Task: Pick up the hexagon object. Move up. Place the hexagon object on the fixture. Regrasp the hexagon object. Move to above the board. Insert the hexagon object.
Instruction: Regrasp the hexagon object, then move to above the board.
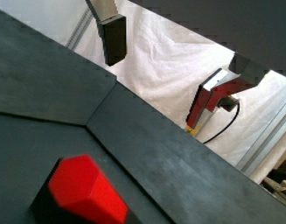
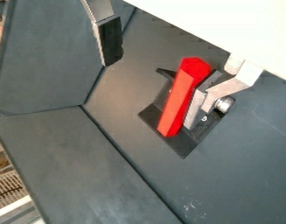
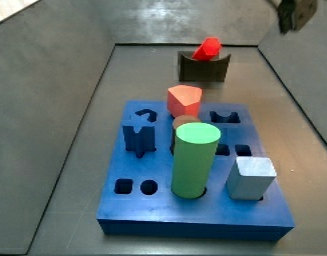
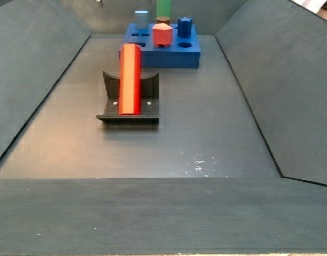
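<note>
The hexagon object [image 4: 128, 76] is leaning in the fixture [image 4: 130, 108], well apart from the board [image 3: 193, 190]. The claw [image 2: 169, 52] is hovering above it, fingers [image 2: 108, 39] spread and holding nothing.

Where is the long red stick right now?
The red stick rests on the dark fixture in both side views, away from the blue board. The gripper is apart from it, holding nothing.
</note>
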